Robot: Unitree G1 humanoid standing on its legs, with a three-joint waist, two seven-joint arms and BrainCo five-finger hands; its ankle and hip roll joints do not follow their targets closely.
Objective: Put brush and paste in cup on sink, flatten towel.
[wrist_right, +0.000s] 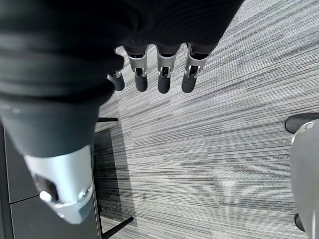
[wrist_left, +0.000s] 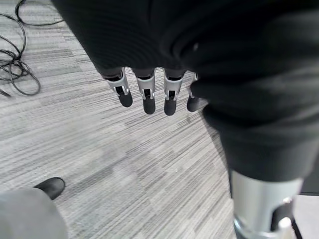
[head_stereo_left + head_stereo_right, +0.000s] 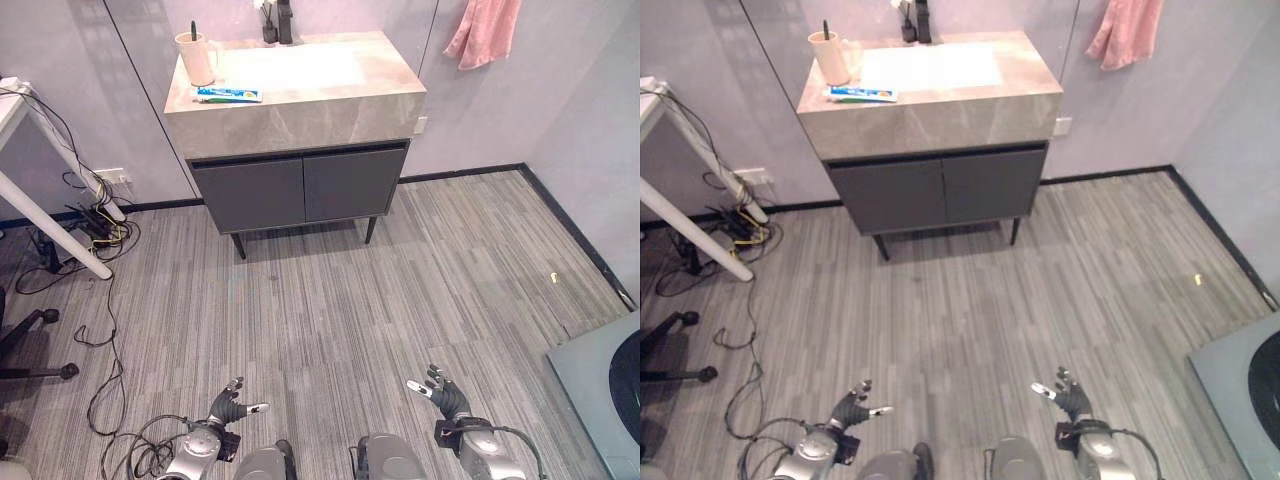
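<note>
Both hands, left hand (image 3: 228, 408) and right hand (image 3: 446, 395), hang open.

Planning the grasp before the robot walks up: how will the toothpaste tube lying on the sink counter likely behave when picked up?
The toothpaste tube lies flat beside the cup, so it probably won't roll. It looks thin and soft-walled, likely light, and may dent or bend under the fingers. Its glossy skin could be slippery.

Even indoor light, glare on sink (image 3: 290, 68), soft shadows
</note>
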